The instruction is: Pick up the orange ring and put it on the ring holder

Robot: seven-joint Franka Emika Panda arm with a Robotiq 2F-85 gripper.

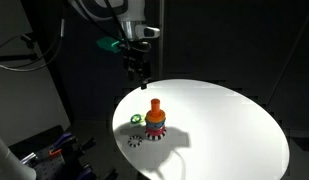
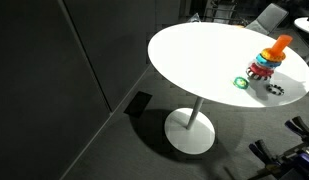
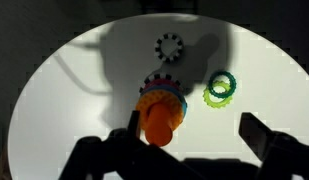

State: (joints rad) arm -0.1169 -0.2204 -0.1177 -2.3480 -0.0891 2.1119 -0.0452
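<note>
The ring holder (image 3: 161, 122) stands on the white round table (image 3: 74, 70), its orange peg upright; it shows in both exterior views (image 1: 155, 115) (image 2: 269, 58). The yellow-orange ring (image 3: 147, 103) sits around the peg on top of the teal, red and blue rings. My gripper (image 3: 191, 140) is open and empty. It hangs well above the table (image 1: 141, 68), with the peg near its left finger in the wrist view. The gripper is out of view in the exterior view that shows the table's foot.
A small green ring (image 3: 221, 88) (image 1: 136, 119) (image 2: 241, 82) lies flat beside the holder. A black ring with white dots (image 3: 170, 47) (image 1: 135, 138) (image 2: 275, 88) lies nearby, close to the table edge. Dark surroundings and cables around the table.
</note>
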